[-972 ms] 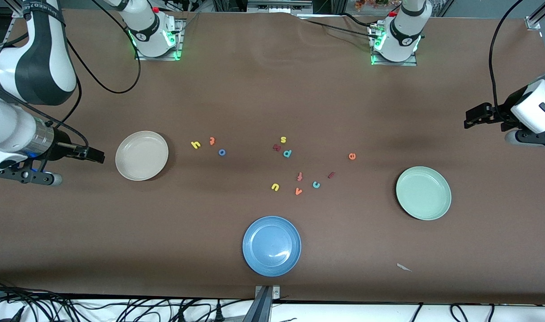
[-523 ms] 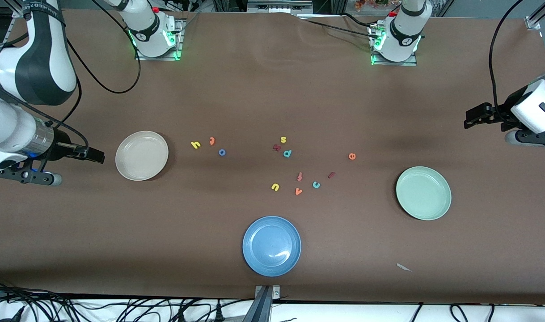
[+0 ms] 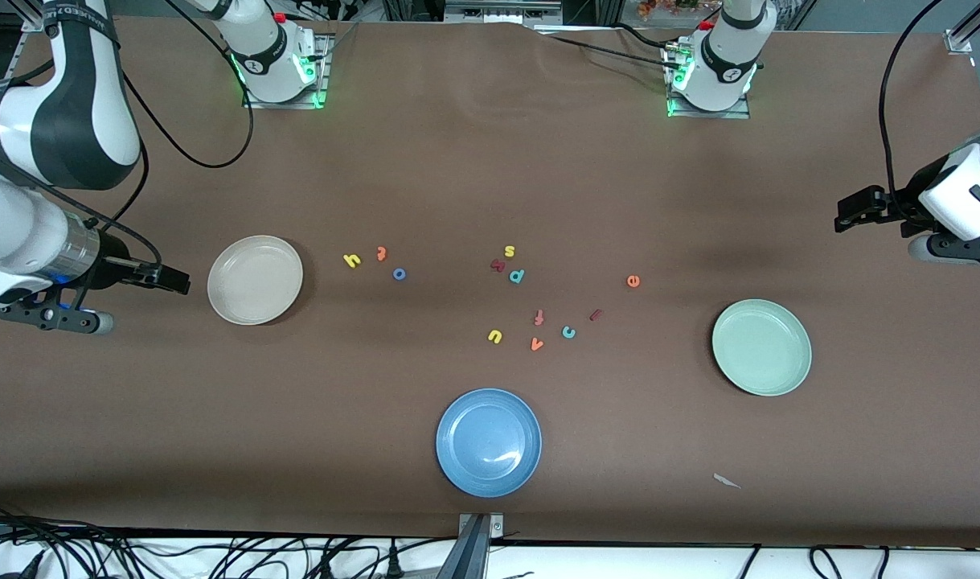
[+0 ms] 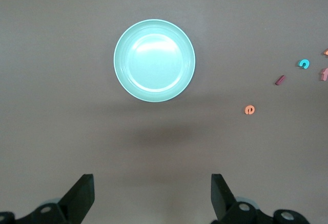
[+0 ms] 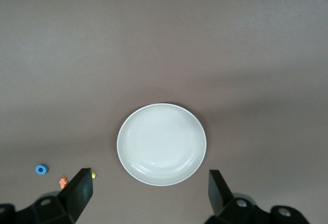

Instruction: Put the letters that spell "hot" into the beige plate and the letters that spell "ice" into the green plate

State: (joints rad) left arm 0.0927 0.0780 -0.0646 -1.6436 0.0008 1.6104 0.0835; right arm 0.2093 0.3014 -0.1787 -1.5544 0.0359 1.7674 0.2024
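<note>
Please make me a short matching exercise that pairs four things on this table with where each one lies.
Things:
1. blue o
2. orange e
3. blue plate
4. teal c

Places:
A. nearest of the three plates to the front camera
B. beside the yellow h, close to the beige plate
C. in the middle cluster, next to the dark red i
D. alone, between the middle cluster and the green plate

Pairs: 1-B, 2-D, 3-A, 4-C
</note>
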